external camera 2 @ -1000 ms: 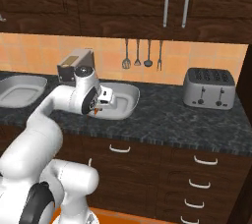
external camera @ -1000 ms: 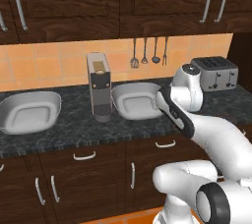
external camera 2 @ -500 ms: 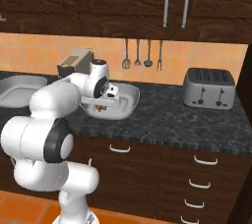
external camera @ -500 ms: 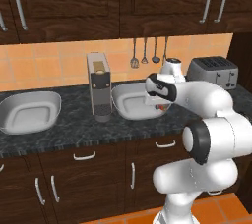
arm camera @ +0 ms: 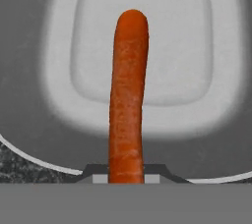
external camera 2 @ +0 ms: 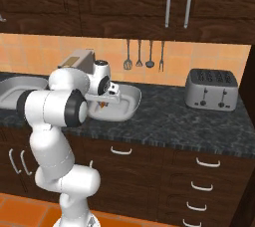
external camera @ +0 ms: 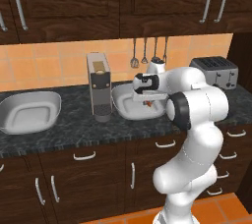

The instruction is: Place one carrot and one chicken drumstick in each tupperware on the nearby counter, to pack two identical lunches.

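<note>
My gripper (external camera: 147, 101) hangs just above the right tupperware (external camera: 123, 104) on the counter (external camera: 74, 129), shut on an orange carrot (external camera: 149, 103). From the other side the gripper (external camera 2: 105, 102) and carrot (external camera 2: 103, 104) sit over the same tupperware (external camera 2: 127, 102). In the hand view the carrot (arm camera: 128, 95) stretches away from the gripper (arm camera: 127, 173), lying over the grey tupperware's (arm camera: 56, 75) hollow, which holds nothing else. A second tupperware (external camera: 29, 112) lies at the left (external camera 2: 11, 94), its visible part bare. The chicken drumstick is out of view.
A tall coffee machine (external camera: 100, 86) stands between the two containers, close to the hand's left. A silver toaster (external camera: 215, 70) sits at the right end of the counter. Utensils (external camera: 147, 51) hang on the tiled wall behind. Wooden cabinets close in overhead.
The arm has swung leftward and straightened, carrying the held carrot from the container's right edge to above its middle. The jaws stayed shut.
</note>
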Tool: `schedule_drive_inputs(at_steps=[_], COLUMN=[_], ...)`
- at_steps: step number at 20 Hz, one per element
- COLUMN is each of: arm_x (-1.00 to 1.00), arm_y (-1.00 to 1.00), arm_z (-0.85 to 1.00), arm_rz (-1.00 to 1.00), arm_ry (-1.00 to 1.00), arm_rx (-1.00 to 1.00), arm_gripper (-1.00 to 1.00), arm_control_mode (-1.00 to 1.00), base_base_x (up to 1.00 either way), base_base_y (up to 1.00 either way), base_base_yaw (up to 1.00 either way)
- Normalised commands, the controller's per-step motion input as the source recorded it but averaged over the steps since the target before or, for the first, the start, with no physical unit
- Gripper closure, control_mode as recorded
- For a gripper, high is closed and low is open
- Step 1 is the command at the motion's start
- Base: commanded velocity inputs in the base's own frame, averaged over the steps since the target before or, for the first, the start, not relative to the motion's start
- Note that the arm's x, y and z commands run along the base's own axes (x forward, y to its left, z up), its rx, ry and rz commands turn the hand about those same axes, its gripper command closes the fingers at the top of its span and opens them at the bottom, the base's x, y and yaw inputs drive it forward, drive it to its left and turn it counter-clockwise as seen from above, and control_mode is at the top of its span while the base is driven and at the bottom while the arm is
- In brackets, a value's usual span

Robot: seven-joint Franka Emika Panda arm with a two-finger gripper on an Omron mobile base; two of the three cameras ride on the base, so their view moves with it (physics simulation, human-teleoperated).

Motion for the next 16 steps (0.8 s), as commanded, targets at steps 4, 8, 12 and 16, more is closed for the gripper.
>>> schedule_drive_inputs(at_steps=[4,8,12,16], arm_x=[0.3,0.17,0.01,0.19], arm_y=[0.02,0.0,0.0,0.0], arm_z=[-0.46,-0.86,-0.37,-0.01], arm_rz=[0.0,0.0,0.0,0.0], arm_ry=[-0.03,-0.03,-0.04,-0.03], arm_rx=[0.0,0.0,0.0,0.0], arm_gripper=[1.0,1.0,1.0,1.0], arm_control_mode=[-1.0,-1.0,-1.0,-1.0], base_base_x=[0.0,0.0,0.0,0.0], base_base_y=[0.0,0.0,0.0,0.0], base_base_yaw=[0.0,0.0,0.0,0.0])
